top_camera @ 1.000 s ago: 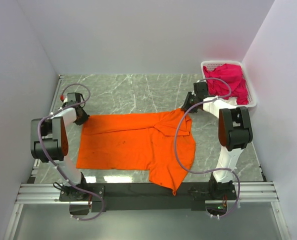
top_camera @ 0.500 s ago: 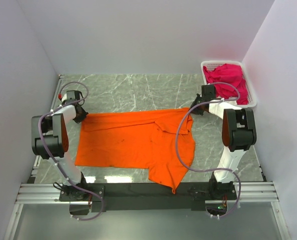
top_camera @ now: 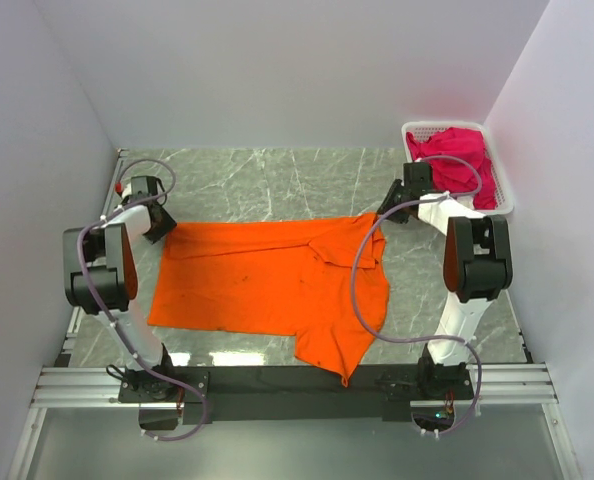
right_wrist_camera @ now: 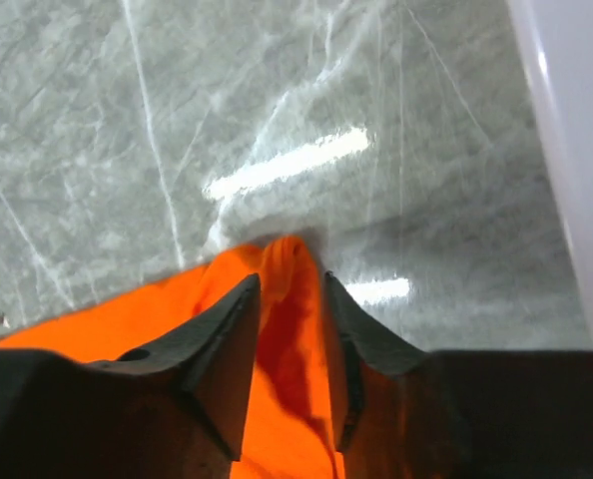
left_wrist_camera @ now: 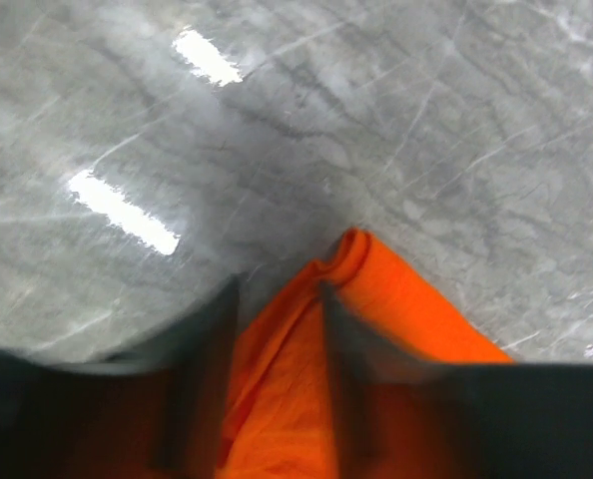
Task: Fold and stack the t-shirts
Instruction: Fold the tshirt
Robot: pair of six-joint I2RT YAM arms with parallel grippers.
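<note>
Spreading the orange t-shirt (top_camera: 267, 280) flat on the counter (top_camera: 277, 185) — left tool (left_wrist_camera: 277, 289) and right tool (right_wrist_camera: 289, 281) have each let go of a far corner — next probably calls for folding that edge evenly nearward.

The grey marble-patterned table top (top_camera: 277, 180) with thin white veins carries 2 things. 1 bright orange cloth t-shirt (top_camera: 267, 280) lies spread wide across its middle, mostly flat. The right part of it is folded over and wrinkled, and 1 corner reaches the black strip (top_camera: 247, 375) at the near edge. 1 white slotted plastic basket (top_camera: 442, 124) stands in the far right corner, apart from the t-shirt.
</note>
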